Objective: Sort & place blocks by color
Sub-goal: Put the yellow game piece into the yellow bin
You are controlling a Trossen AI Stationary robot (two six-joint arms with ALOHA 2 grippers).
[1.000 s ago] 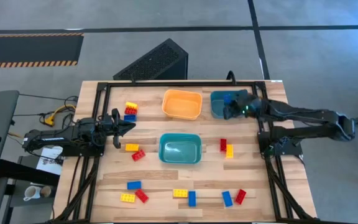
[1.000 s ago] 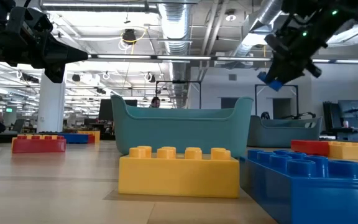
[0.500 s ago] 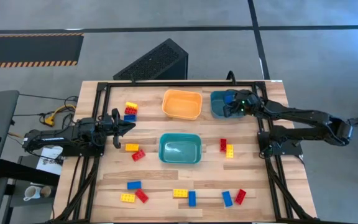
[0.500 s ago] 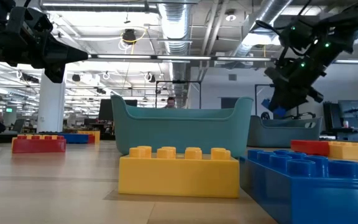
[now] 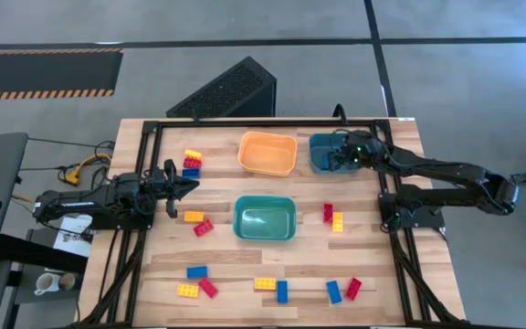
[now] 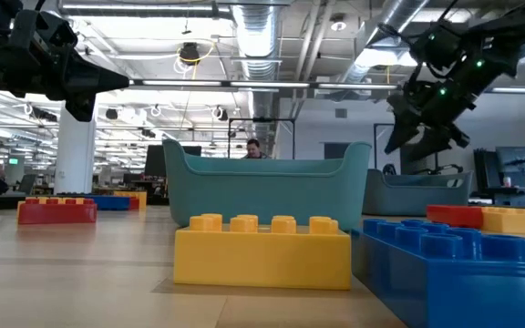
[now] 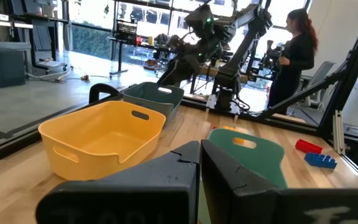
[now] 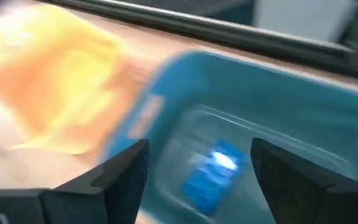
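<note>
My right gripper (image 5: 338, 157) hangs open over the blue bin (image 5: 320, 163) at the far right of the table. Its fingers stand wide apart and nothing is between them. A blue block (image 8: 213, 171) shows blurred inside that bin, below the fingers. The low view shows the same gripper (image 6: 420, 137) with spread, empty fingers. My left gripper (image 5: 188, 185) waits shut at the table's left side, above the wood. Red, yellow and blue blocks lie scattered: a stack (image 5: 192, 163) at far left, a red and yellow pair (image 5: 332, 217), and several (image 5: 265, 284) along the near edge.
An orange bin (image 5: 268, 153) stands left of the blue one, and a teal bin (image 5: 265, 219) sits at the table's middle. A black frame (image 5: 245, 122) borders the table. A person (image 7: 294, 56) stands beyond the table's right side.
My right gripper has come down over the blue bin and opened, letting go of the blue block it held. The block has dropped into the bin.
</note>
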